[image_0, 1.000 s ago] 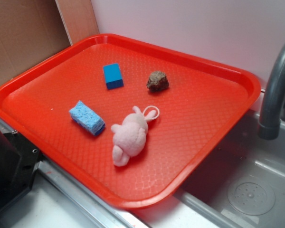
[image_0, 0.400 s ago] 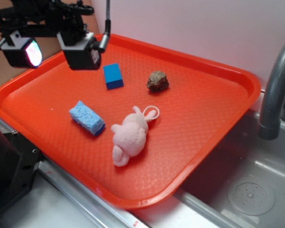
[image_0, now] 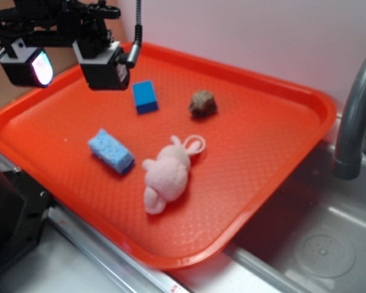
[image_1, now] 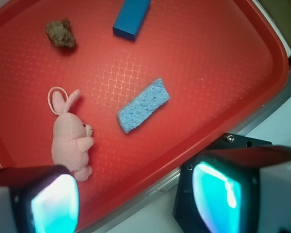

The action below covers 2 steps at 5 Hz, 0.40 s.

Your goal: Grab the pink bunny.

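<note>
gripper (image_0: pixel 67 64) moved down and sideways, jaws wide | pink bunny (image_0: pixel 166 174) mid-tray (image_0: pixel 305 97), room all round

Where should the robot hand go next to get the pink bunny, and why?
Probably it should swing across the tray and stop above the pink bunny. The gripper hangs open, high over the tray's left edge, holding nothing, well away from the toy. The bunny lies on its side beside the light-blue sponge, so the gripper should come down on the bunny alone.

My gripper (image_0: pixel 70 64) hangs spread above the red tray's (image_0: pixel 280 146) left edge; the pink bunny (image_0: pixel 166 174) lies mid-tray, seemingly on its side.
</note>
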### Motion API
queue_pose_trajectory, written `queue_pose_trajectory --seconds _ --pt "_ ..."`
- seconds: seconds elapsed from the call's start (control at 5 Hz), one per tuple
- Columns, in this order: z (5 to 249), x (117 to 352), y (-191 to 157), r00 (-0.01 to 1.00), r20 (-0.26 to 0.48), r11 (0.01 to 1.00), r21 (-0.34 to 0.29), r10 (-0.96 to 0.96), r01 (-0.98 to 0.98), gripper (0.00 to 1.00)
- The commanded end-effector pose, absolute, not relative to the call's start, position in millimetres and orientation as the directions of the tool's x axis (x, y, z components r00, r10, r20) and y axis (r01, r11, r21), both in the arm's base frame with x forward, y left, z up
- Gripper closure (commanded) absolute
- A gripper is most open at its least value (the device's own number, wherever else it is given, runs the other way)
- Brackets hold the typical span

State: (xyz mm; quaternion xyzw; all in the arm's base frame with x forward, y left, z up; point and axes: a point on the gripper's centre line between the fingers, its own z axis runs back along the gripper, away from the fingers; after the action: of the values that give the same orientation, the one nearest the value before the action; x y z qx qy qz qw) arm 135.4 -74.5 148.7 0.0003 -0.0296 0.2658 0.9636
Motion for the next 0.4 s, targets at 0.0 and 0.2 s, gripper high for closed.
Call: queue_pose_trajectory --seconds 0.0,0.2 --pt "86 164 -111 0.879 0.070 0.881 -0.085 0.472 -0.466 0.00" --pt "52 180 -127 0.893 0.036 0.893 -0.047 0.449 -0.447 0.00"
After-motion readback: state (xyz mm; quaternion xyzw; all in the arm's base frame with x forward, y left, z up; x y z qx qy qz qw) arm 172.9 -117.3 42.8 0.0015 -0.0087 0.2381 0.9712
